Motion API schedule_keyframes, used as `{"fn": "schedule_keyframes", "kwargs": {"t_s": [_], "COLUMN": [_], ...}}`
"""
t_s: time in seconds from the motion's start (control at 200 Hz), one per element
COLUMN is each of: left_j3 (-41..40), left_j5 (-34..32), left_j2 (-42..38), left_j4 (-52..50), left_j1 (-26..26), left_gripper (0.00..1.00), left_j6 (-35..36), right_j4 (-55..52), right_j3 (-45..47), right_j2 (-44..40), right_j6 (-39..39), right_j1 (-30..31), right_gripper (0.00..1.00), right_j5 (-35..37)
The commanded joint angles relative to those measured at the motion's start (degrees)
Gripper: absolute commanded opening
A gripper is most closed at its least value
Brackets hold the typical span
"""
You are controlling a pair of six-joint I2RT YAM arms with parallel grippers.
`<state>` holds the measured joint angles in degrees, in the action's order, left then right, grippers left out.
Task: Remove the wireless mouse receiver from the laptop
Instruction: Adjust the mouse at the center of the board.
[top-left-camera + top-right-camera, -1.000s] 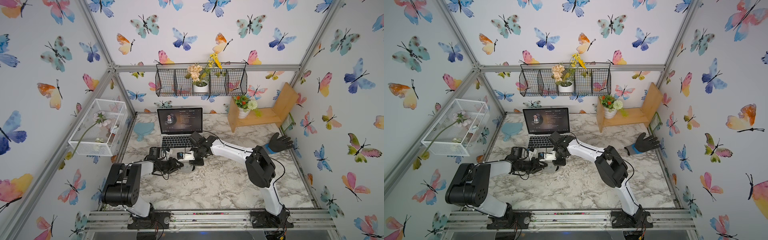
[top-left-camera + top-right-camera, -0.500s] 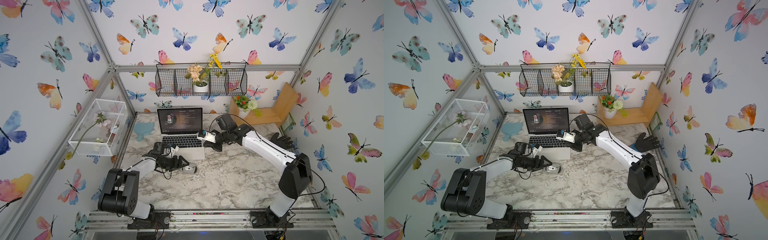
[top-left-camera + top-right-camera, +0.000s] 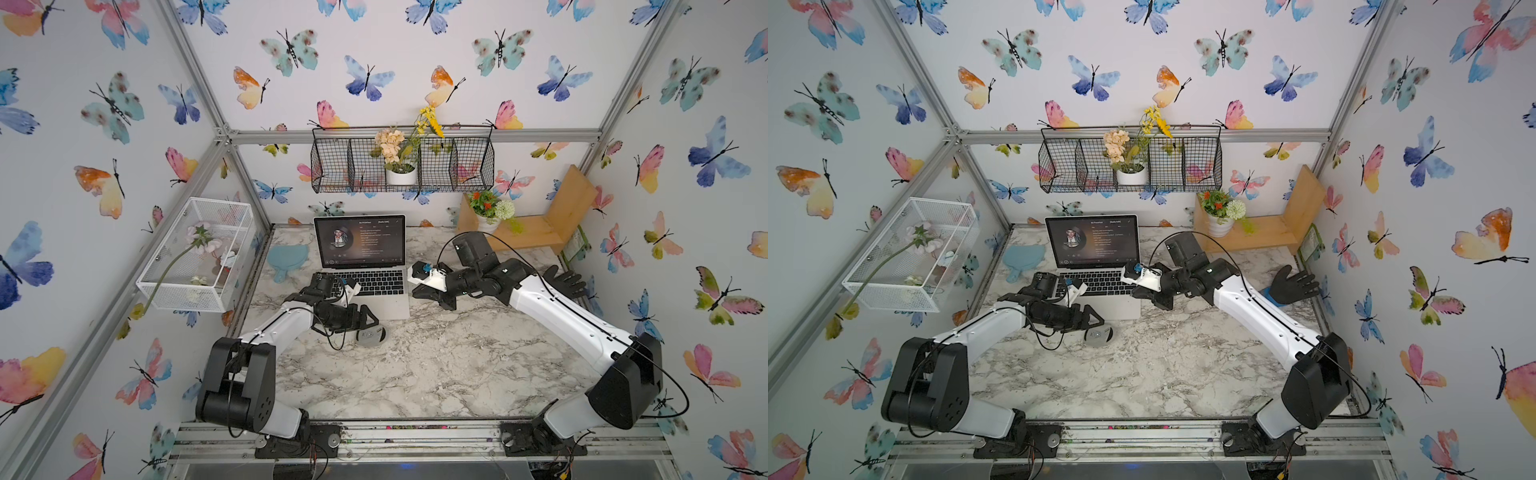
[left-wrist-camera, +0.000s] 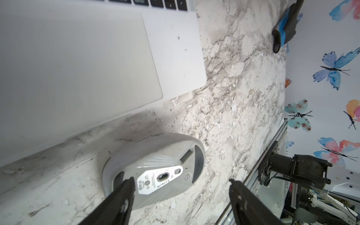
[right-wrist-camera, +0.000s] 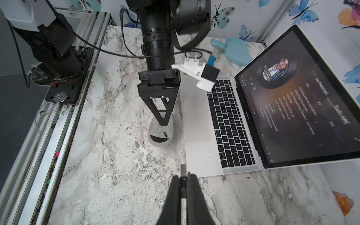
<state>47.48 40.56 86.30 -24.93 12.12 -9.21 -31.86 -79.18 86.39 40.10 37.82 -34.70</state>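
Observation:
The silver laptop (image 3: pixel 384 307) (image 3: pixel 1119 305) (image 5: pixel 196 124) stands open at the back of the marble table. My right gripper (image 5: pixel 183 176) (image 3: pixel 414 293) (image 3: pixel 1136 294) is shut on the wireless mouse receiver (image 5: pixel 183 169), whose bare metal plug sticks out past the fingertips. It hangs beside the laptop's right front corner, plugged into nothing. The grey mouse (image 4: pixel 155 171) (image 3: pixel 371 334) (image 3: pixel 1098 333) (image 5: pixel 160 136) lies bottom up in front of the laptop. My left gripper (image 4: pixel 182 180) (image 3: pixel 370 320) hovers open over it, holding nothing.
A black glove with a blue cuff (image 3: pixel 565 282) lies at the right wall. A blue paddle (image 3: pixel 286 259) lies left of the laptop. A wooden shelf (image 3: pixel 536 232) with a flower pot stands back right. A white wire basket (image 3: pixel 195 257) juts from the left wall.
My left gripper has opened and let go of the mouse, which now lies on the table. My right arm has swung from the mouse to the laptop's right side, still shut.

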Motion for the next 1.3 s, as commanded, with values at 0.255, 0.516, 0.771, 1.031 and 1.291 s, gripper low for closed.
{"fn": "schedule_keyframes", "kwargs": {"t_s": [0.255,0.516,0.771,1.031,1.291], "left_j3": [2.33,0.45,-2.77,-4.63,-10.46], "left_j5": [-3.77,-2.09,5.64,12.03,14.03], "left_j2": [-9.54,-5.97,0.27,5.37,6.89], "left_j4": [-3.13,-3.28,7.35,15.71,23.85], "left_j1": [2.65,0.7,-4.34,-8.88,-8.7], "left_gripper": [0.82,0.8,0.76,0.82,0.84], "left_j6": [6.98,2.38,-5.19,-4.98,-9.1], "right_j4": [2.2,7.18,10.51,29.04,22.55], "right_j3": [2.95,6.4,6.54,10.62,4.58], "right_j2": [-2.85,-6.68,3.29,16.34,27.32], "right_j6": [0.11,-0.89,-14.32,-38.5,-40.24], "right_j1": [-0.37,-0.38,0.74,6.43,8.68], "right_gripper": [0.02,0.02,0.02,0.02,0.02], "right_j5": [-2.06,-4.53,-14.43,-16.93,-12.8]}}
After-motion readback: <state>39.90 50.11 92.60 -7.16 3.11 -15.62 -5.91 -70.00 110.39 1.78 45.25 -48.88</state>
